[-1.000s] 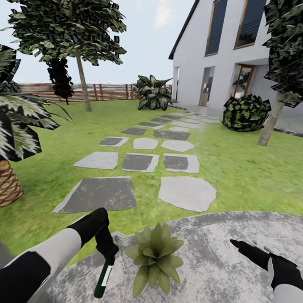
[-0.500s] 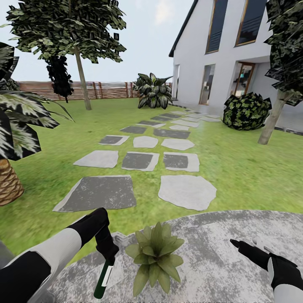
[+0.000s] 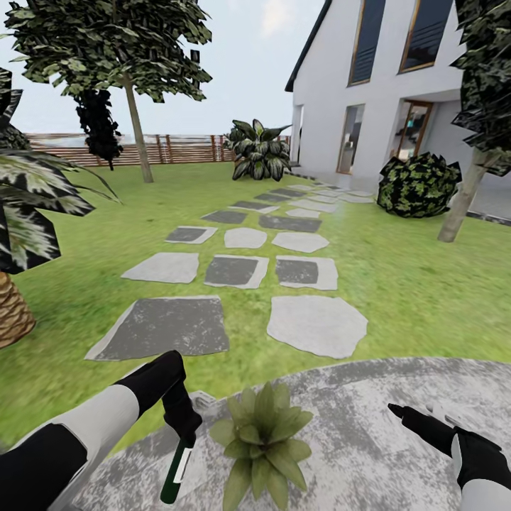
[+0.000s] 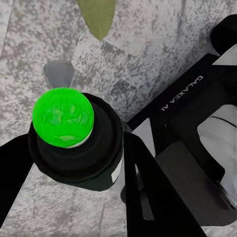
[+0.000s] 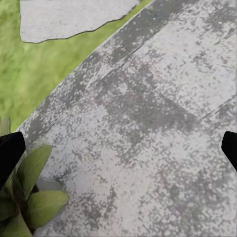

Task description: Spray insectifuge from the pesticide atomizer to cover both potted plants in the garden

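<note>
My left gripper (image 3: 183, 424) is shut on the pesticide atomizer (image 3: 174, 468), a dark green bottle with a white label that hangs down from the fingers over the patio edge. The left wrist view looks along the bottle: a bright green round end (image 4: 63, 117) sits on the dark body, and my left gripper (image 4: 79, 163) has a black finger on either side. Just right of the bottle stands a potted plant (image 3: 262, 440), a low rosette of pointed green leaves; its leaves (image 5: 29, 197) also show in the right wrist view. My right gripper (image 3: 410, 409) hovers open and empty over the grey patio (image 3: 369, 426).
Beyond the patio, grey stepping stones (image 3: 316, 323) lead across the lawn (image 3: 411, 284) toward the white house (image 3: 383, 85). A palm trunk (image 3: 11, 312) stands at the left, a dark bush (image 3: 417, 186) and a tree trunk (image 3: 458, 206) at the right, and a wooden fence (image 3: 177, 149) at the back.
The whole view has shifted slightly, so the camera has moved a little. Both arms keep their pose and the bottle stays in the left gripper.
</note>
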